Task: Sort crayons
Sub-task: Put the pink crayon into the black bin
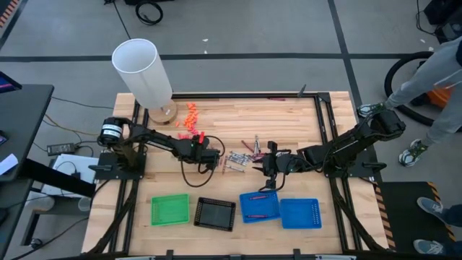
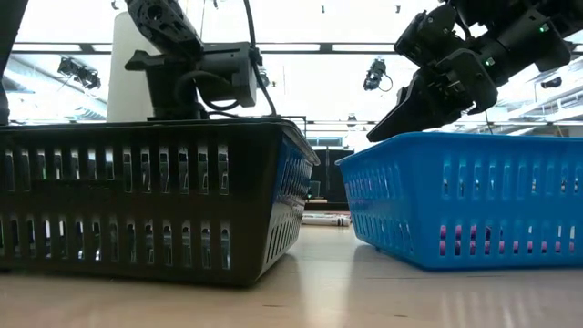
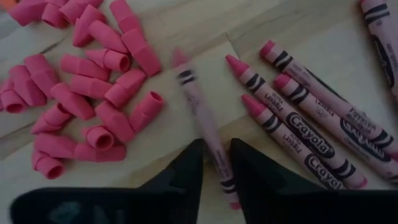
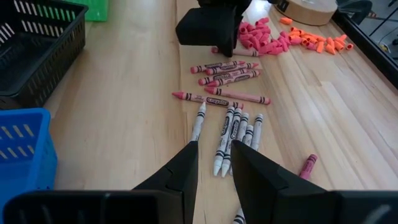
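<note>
The pale pink wax crayon point(image 3: 202, 118) between the left gripper point(image 3: 216, 163)'s dark fingertips is smeared with blur, its lower end showing between them. The dark pink crayons point(image 3: 298, 124) beside it run off the picture's edge. In the low view, the black slotted plastic basket point(image 2: 137, 196) and blue slotted plastic basket point(image 2: 474, 196) block the tabletop behind.

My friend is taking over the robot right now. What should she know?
Left gripper: closing around one pink crayon beside the pink eraser caps.
Right gripper: empty, raised over the silver-grey crayons.
Crayons: most lie loose mid-table; a few pinkish pieces sit in one blue tray.
Green tray and black tray: no crayons visible.
Left: sort nearly everything.
</note>
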{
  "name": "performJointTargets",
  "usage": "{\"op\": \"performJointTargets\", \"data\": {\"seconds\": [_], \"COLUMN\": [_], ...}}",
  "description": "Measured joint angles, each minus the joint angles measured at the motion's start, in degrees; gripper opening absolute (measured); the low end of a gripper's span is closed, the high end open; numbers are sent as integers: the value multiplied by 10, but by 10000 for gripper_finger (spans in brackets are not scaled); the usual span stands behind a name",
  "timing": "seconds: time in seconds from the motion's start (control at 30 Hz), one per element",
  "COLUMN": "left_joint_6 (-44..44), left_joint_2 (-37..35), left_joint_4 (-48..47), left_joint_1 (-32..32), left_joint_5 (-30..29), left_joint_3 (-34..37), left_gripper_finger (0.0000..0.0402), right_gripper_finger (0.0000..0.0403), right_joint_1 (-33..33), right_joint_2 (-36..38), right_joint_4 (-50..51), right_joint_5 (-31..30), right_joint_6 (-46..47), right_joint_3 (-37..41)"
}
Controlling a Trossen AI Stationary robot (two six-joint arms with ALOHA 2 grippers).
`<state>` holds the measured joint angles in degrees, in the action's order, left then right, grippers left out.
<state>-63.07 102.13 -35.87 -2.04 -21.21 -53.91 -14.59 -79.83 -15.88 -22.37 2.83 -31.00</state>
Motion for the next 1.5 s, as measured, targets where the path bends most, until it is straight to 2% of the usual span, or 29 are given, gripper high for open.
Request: {"op": "performJointTargets", "data": {"seconds": [0.23,0.53,0.73,0.9,1.03,1.13,1.23,1.3,1.5], "left_joint_6": [23,46,126,233,360,419,432,430,423], "left_joint_2": [-13,-80,-123,-165,-187,-186,-176,-176,-136], "left_joint_4": [-14,-73,-48,10,94,166,208,198,250], "left_joint_1": [0,-6,-34,-73,-117,-150,-178,-196,-239], "left_joint_5": [12,14,18,45,104,151,177,178,187], "left_joint_3": [0,5,5,4,4,2,2,3,2], "left_gripper_finger": [21,20,20,20,20,20,21,21,21], "right_gripper_finger": [105,105,105,105,105,105,105,105,105], "right_joint_1": [0,0,2,3,4,5,5,5,5], "right_joint_2": [0,0,0,0,0,0,2,3,11], "right_joint_4": [0,3,17,50,72,74,85,87,102], "right_joint_5": [0,0,31,32,32,30,30,30,30], "right_joint_6": [0,0,3,4,6,16,28,35,52], "right_joint_3": [0,0,0,0,0,0,0,0,0]}}
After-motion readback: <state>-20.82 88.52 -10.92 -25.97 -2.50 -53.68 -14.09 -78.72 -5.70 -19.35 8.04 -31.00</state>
